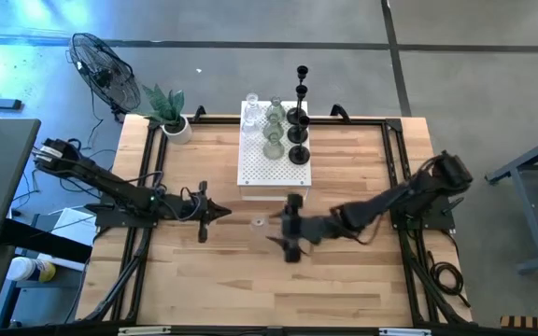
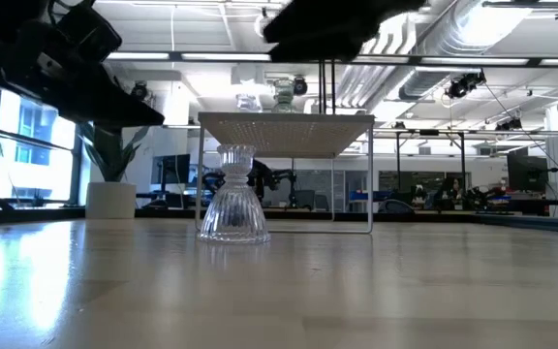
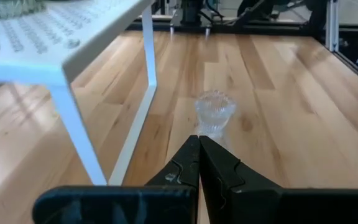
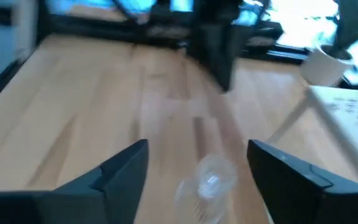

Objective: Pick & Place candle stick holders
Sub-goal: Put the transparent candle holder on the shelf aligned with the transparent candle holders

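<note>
A clear glass candle stick holder (image 1: 261, 222) (image 2: 233, 207) stands upright on its wide base on the bare table, in front of the white perforated stand (image 1: 275, 166). My right gripper (image 1: 290, 228) (image 4: 197, 148) hovers open just right of it and above it, and the holder (image 4: 207, 180) shows low between its fingers, untouched. My left gripper (image 1: 222, 214) (image 3: 199, 155) is shut and empty, pointing at the holder (image 3: 214, 114) from the table's left, a short way off. More glass holders (image 1: 271, 129) and black holders (image 1: 297, 121) stand on the stand's top.
A potted green plant (image 1: 169, 114) stands at the table's far left corner, with a fan (image 1: 101, 67) beyond the edge. The stand's thin white legs (image 3: 143, 93) rise just behind the holder. Black rails (image 1: 148, 177) run along both sides of the table. Bare wood lies toward the near edge.
</note>
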Tool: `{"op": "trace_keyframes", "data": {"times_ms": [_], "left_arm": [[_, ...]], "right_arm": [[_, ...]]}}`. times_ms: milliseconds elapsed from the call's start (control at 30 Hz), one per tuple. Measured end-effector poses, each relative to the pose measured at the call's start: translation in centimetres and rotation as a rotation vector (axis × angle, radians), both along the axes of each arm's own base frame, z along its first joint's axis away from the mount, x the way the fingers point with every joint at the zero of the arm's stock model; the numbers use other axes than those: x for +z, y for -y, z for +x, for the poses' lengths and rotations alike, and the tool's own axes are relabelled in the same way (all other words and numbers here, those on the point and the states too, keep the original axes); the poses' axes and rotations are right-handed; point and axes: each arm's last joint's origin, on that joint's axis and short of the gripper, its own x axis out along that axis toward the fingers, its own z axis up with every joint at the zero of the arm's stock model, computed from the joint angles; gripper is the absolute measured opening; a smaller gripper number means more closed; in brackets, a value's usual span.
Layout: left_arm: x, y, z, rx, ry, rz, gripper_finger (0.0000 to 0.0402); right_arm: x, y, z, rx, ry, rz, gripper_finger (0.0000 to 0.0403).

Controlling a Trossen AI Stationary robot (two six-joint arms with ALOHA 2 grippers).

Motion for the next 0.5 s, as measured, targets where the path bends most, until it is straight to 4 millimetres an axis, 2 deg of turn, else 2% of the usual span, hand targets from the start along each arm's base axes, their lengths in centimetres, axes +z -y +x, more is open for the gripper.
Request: {"op": "trace_keyframes", "data": {"times_ms": [133, 333, 433, 500], "left_arm": [[1.5, 1.0, 0.7, 0.027, -0.026, -0.004, 0.0001], [3.2, 1.9, 3.1, 0.127, -0.159, -0.117, 0.0003], [3.4, 2.8, 4.9, 0.128, -0.211, -0.115, 0.0025], [3.5, 3.5, 6.2, 0.121, -0.226, -0.101, 0.0052]], "right_arm": [[-2.7, -1.9, -3.5, 0.053, 0.031, -0.047, 0.0197], [-6.1, -1.3, -8.8, 0.056, 0.175, 0.119, 0.0066], [-6.5, -0.9, -10.8, 0.058, 0.262, 0.173, 0.0015], [-6.6, -0.9, -11.6, 0.055, 0.309, 0.182, 0.0006]]}}
